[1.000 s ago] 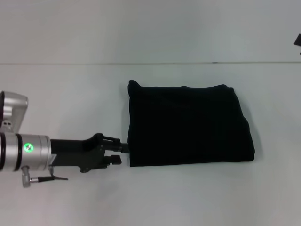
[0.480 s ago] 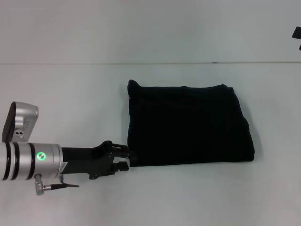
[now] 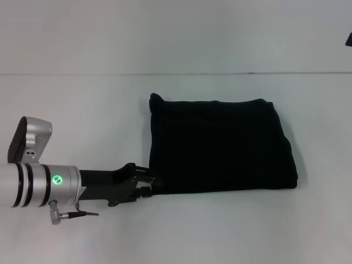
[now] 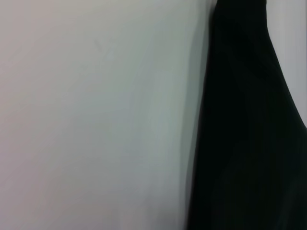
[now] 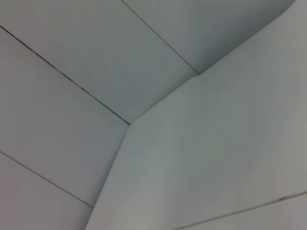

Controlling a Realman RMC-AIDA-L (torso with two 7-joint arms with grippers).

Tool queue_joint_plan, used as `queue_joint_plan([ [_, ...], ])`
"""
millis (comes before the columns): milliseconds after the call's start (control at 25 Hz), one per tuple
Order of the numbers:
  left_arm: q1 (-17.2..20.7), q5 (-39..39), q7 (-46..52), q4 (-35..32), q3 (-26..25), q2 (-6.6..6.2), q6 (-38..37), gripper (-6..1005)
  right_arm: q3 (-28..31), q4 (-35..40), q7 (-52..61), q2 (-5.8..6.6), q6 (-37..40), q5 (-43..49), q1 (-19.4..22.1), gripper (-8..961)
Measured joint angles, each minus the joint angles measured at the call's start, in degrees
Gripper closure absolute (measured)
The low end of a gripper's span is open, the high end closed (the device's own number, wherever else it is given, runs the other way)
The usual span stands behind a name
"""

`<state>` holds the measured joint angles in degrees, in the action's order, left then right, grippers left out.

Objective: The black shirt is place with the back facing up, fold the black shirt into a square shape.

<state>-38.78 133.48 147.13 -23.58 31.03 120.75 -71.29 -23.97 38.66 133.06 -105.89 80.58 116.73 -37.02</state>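
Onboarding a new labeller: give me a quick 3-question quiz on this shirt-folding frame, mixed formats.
1. True or false: the black shirt lies folded into a rough rectangle on the white table.
2. Which gripper is at the shirt's near-left corner? A) left B) right
3. Fill in: white lettering on the shirt is ____.

Key: 1 true. 2 A, the left gripper is at that corner; the right one is almost out of view. 3 not visible.

Over the last second the left gripper [image 3: 149, 184] has slid to the right and nearer along the desk [image 3: 82, 110], from just beside the near-left corner of the black shirt [image 3: 220, 146] to touching it. Its wrist has come further into the head view.
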Motion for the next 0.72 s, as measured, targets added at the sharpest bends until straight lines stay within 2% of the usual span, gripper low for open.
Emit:
queue_joint_plan([
  [320, -1.02, -0.01, 0.0, 0.14, 1.12, 0.69, 0.69, 572, 0.16, 0.02, 0.0, 0.1, 0.09, 0.0, 0.12, 298],
  [560, -1.46, -0.22, 0.17, -0.04, 1.42, 0.76, 0.66, 575, 0.16, 0.02, 0.01, 0.1, 0.24, -0.07, 0.19, 298],
  [720, -1.67, -0.13, -0.54, -0.45, 1.71, 0.62, 0.4, 699, 0.17, 0.02, 0.01, 0.17, 0.35, -0.28, 0.29, 298],
])
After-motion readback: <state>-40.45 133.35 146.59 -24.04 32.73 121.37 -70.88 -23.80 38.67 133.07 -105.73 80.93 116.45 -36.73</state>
